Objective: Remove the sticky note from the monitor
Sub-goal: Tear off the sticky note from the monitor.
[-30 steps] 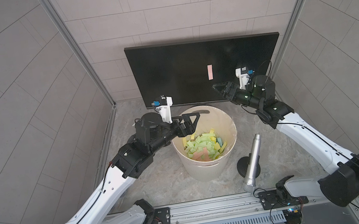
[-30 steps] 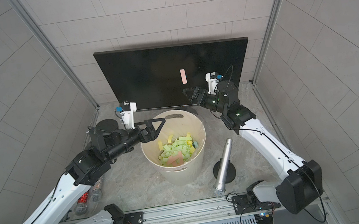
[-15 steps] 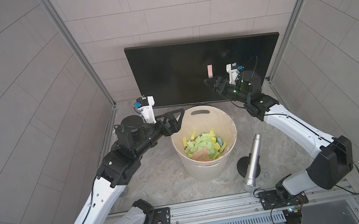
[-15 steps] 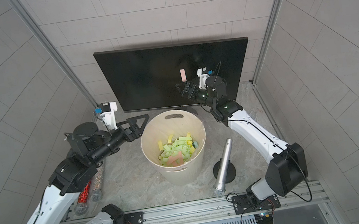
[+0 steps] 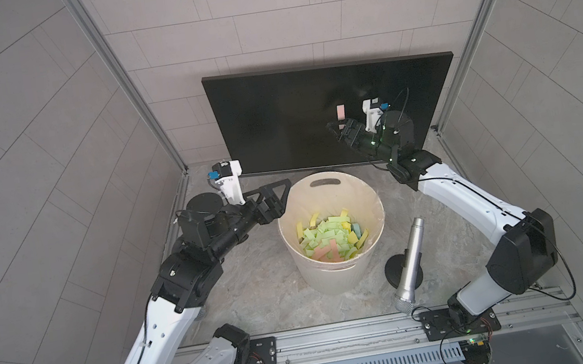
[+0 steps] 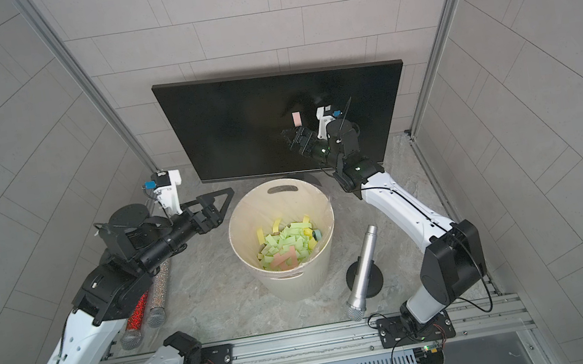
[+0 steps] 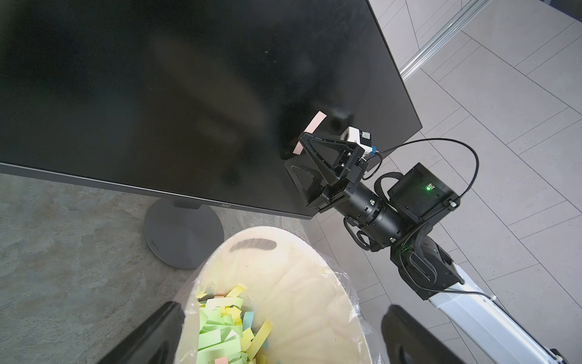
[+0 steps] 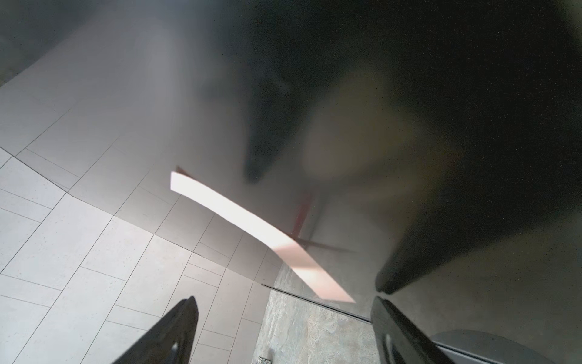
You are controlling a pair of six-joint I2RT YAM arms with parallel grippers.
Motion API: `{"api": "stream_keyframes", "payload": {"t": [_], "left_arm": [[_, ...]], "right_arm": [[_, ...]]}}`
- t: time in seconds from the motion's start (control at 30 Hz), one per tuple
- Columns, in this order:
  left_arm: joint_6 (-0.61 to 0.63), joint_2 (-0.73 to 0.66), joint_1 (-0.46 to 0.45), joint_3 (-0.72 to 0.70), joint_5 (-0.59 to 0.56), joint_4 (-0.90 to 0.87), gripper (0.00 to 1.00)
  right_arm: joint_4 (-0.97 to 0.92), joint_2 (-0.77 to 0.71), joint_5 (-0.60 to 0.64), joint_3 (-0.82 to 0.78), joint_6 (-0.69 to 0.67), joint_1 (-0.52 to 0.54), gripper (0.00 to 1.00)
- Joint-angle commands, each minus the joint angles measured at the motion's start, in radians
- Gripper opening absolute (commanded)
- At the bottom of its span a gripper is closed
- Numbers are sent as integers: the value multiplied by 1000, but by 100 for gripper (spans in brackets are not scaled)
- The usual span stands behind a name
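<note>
A cream bucket [image 5: 336, 282], lined with thin clear plastic [image 7: 356, 302], stands on the marbled table [image 5: 259, 293]. Its bottom is heaped with loose paper strips [image 5: 330, 241], mostly pale green, with some yellow, a few salmon pink and one blue. The left arm reaches in from the bucket's left with its elbow bent. It holds the left pincer [image 5: 276, 197] roughly level just beside the rim, fingers spread wide and holding nothing. The right arm rises from the rail on the bucket's right and stretches over the table past the far rim. Its wrist is lifted, so the right pincer [image 7: 294, 150] points at the monitor [image 5: 273, 123], which stands upright just behind the bucket. That pincer's fingers are spread, one on each side of the lower end of the sticky note [image 7: 315, 126], and they are not pinching it. The sticky note [image 8: 252, 227] is a narrow pale pink strip stuck on the dark screen above and beyond the bucket's far right rim. It runs up and down, and in the right wrist view its length bows away from the glass. In both top views only its upper part shows above the pincer [image 6: 289, 138]. A silver microphone [image 5: 408, 255] leans on a round black stand to the bucket's right.
</note>
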Motion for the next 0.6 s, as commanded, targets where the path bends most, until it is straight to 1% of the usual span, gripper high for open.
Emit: {"api": "stream_keyframes", "payload": {"t": [0.0, 0.43, 0.57], "left_arm": [[14, -18, 12, -17, 14, 11, 100], [14, -23, 38, -22, 36, 15, 100], [11, -24, 45, -23, 43, 18, 100]], "right_arm": [[19, 10, 29, 26, 4, 5, 87], [39, 29, 55, 62, 9, 5, 84], [41, 25, 66, 67, 9, 4, 82]]}}
